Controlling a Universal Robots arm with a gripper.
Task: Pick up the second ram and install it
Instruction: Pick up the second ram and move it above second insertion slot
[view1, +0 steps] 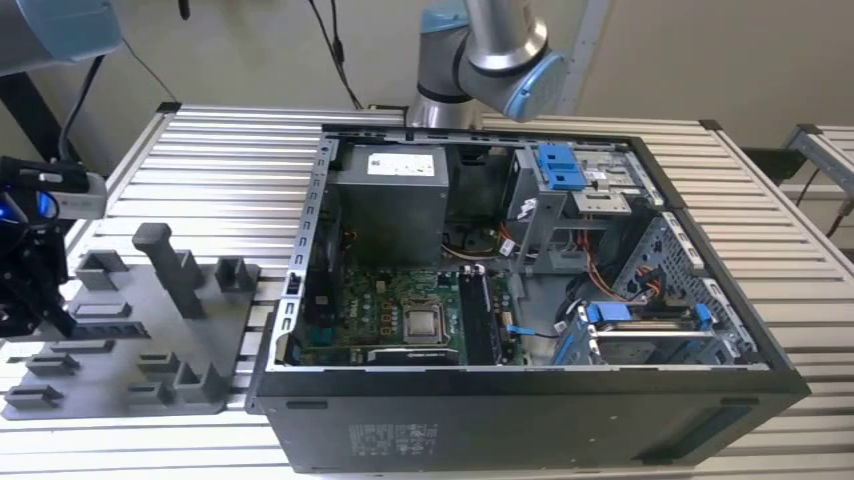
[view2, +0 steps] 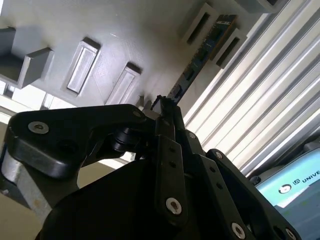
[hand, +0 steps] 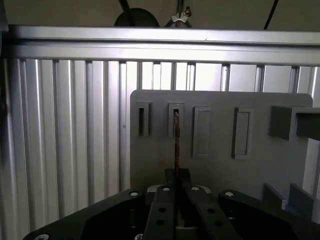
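Second ram (view2: 200, 52) in gripper, slatted table (view2: 260, 100)

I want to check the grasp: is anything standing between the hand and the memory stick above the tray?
Nothing visible does. In both wrist views the hand is closed on one end of the memory stick, which is held on edge above the grey tray.

Robotics lab, ribbed aluminium workbench (view1: 214, 170), open computer case (view1: 534, 425), grey parts tray (view1: 123, 350), robot arm (view1: 487, 50)
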